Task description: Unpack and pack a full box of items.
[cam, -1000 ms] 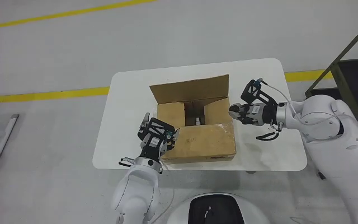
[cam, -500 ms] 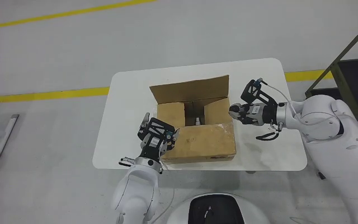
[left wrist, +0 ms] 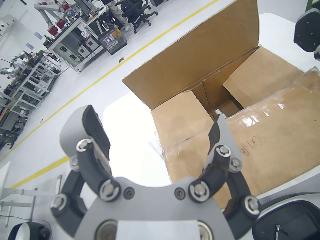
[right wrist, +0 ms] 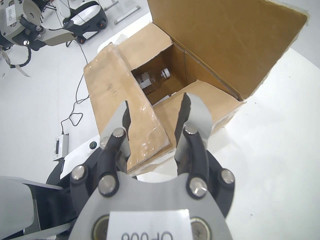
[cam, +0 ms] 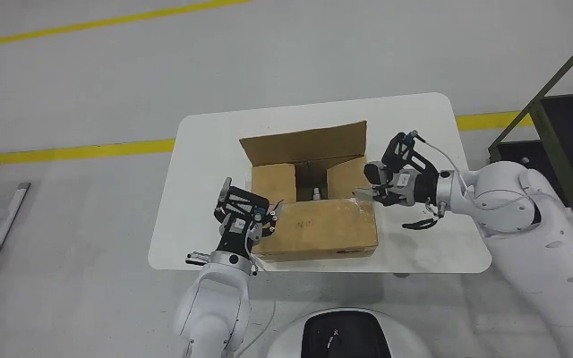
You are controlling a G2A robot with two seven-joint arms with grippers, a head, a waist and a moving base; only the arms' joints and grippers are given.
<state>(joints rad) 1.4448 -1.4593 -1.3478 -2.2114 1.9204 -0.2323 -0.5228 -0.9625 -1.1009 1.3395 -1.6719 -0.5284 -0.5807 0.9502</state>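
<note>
We have the cardboard box (cam: 313,210) standing in the middle of the white table (cam: 206,179), half opened. Its far flap (cam: 304,143) stands upright, the two side flaps (cam: 273,179) lean inward, and the taped near flap (cam: 327,219) lies across the front of the opening. Through the gap that remains, the right wrist view shows a clear bottle (right wrist: 152,79) with a white cap lying on its side inside the box.

Our left gripper (left wrist: 155,121) hangs at the box's near left corner, released and holding nothing. Our right gripper (right wrist: 156,106) sits at the right end of the taped flap, its jaws apart and also empty. We cannot tell whether either finger touches the cardboard.

We judge the unpacking barely begun, since the near flap has yet to be lifted clear.

The main risk is that the glossy tape lets the flap slip from a shallow pinch. If we pull on one corner only, the light box may twist or slide across the table instead of opening. If we reach in through the narrow gap, we could catch a side flap and push the bottle out of reach.
</note>
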